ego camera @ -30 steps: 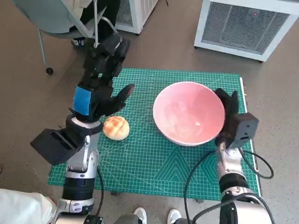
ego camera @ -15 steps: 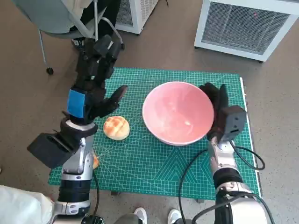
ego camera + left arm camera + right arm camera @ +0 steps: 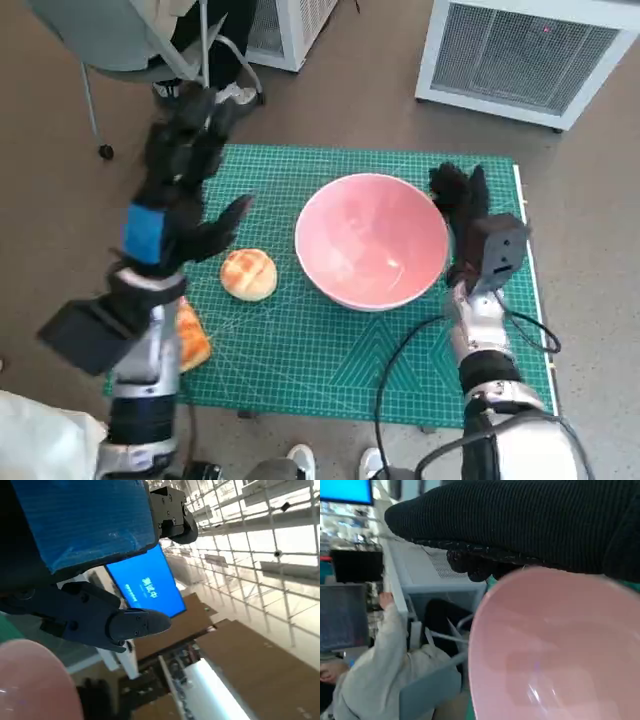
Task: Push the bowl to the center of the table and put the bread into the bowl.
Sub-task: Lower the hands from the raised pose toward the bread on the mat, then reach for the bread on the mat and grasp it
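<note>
We push the bowl (image 3: 372,240) toward the counter's middle.
Right robot hand (image 3: 462,205) presses its rim, fingers spread (holding nothing); left robot hand (image 3: 178,190), open, must next grasp the bread (image 3: 248,273) beside the bowl.

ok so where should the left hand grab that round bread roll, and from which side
Judging by its shape, grip the round bread roll across its domed sides, coming straight down from above. It lies flat on the green cutting mat, apart from the pink bowl, so nothing crowds its flanks. The left hand hovers well above and beside it, holding nothing; a second piece of bread lies near the mat's edge.
</note>
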`<control>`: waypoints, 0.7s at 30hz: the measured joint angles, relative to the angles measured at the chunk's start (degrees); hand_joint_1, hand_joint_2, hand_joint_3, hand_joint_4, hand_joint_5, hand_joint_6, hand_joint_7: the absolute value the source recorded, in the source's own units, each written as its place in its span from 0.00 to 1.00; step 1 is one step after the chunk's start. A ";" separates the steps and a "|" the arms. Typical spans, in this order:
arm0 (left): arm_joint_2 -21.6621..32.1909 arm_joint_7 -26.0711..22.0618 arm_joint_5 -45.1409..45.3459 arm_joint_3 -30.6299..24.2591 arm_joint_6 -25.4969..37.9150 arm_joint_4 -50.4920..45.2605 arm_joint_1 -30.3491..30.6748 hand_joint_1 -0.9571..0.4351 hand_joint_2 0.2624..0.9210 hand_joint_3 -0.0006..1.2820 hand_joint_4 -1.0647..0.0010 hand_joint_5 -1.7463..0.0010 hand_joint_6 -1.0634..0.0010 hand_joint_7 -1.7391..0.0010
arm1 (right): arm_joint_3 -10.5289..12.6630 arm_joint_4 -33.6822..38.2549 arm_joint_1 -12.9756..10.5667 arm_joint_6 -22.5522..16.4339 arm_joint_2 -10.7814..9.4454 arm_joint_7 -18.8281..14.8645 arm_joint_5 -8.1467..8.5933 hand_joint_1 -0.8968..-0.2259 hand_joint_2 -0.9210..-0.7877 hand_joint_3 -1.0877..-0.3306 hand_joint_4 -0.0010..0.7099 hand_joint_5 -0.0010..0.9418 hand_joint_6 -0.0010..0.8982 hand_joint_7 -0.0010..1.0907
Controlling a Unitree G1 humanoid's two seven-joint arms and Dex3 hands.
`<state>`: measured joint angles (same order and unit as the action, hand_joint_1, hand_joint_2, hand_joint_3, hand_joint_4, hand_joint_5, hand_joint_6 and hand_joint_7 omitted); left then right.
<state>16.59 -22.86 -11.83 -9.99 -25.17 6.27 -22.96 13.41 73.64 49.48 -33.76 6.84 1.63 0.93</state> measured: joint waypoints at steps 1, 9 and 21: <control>1.55 -0.64 0.45 -0.38 -0.04 -0.03 0.41 0.38 1.00 0.27 0.77 0.99 0.94 0.70 | 0.07 -0.38 0.06 -1.09 0.39 0.00 0.01 0.55 0.00 0.39 0.46 0.00 0.18 0.39; 19.11 -8.49 6.06 -3.27 0.44 -1.42 3.61 0.37 1.00 0.24 0.75 0.99 0.93 0.70 | 0.12 -5.99 0.64 -12.54 3.57 -6.98 1.89 0.46 0.00 0.40 0.47 0.01 0.18 0.39; 37.17 -25.41 5.09 -2.03 13.79 -8.40 5.40 0.49 0.85 0.01 0.80 1.00 0.82 0.86 | -1.70 -23.26 -0.57 -22.34 1.26 -24.53 12.78 0.40 0.00 0.44 0.51 0.01 0.19 0.38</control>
<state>53.77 -48.27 -6.74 -12.01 -11.39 -2.13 -17.56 11.71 50.38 48.91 -56.10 8.10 -22.90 13.71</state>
